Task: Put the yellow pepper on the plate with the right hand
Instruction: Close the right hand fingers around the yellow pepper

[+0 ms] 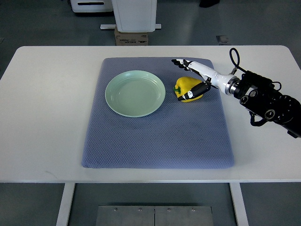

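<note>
Glossy yellow bell pepper [187, 88] lies on quilted blue-grey mat [157, 136], beside round pale-green plate [135, 93]; my right hand [192, 77] spreads open around it, not clamped.

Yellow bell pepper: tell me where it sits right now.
In the top view the yellow bell pepper lies on the blue-grey cloth mat, just right of the pale green round plate, with the right hand reaching around it.
</note>
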You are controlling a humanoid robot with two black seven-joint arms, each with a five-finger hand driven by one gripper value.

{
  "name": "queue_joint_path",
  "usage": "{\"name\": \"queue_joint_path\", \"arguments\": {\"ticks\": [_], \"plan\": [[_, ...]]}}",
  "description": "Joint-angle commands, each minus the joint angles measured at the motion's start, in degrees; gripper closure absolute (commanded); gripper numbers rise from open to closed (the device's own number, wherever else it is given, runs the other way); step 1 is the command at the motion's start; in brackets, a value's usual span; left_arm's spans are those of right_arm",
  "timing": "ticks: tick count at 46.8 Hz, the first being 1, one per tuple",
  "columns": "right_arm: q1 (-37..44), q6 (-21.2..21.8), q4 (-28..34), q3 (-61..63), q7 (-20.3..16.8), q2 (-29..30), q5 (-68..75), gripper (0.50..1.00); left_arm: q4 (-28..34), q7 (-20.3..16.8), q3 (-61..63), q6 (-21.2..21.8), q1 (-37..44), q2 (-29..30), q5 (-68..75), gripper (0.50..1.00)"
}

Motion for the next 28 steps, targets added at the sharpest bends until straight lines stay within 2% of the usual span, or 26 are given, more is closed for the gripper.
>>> {"name": "queue_joint_path", "arguments": {"ticks": [1, 16, 28], "plan": [[0.1, 0.0, -0.2, -0.7, 0.0, 0.0, -0.2, 0.5, 0.0, 0.0, 0.0, 0.0, 0.0, 0.0, 0.0, 0.5], [0.0, -0.1, -2.9, -3.0, 0.1, 0.0, -1.8, 0.515, 0.0, 0.0, 0.0, 0.0, 0.0, 0.0, 0.0, 0.5], [0.0, -0.1, -3.9, -3.9, 0.1, 0.2, -2.8, 0.565, 0.0, 0.0, 0.0, 0.0, 0.0, 0.0, 0.0, 0.5]]}}
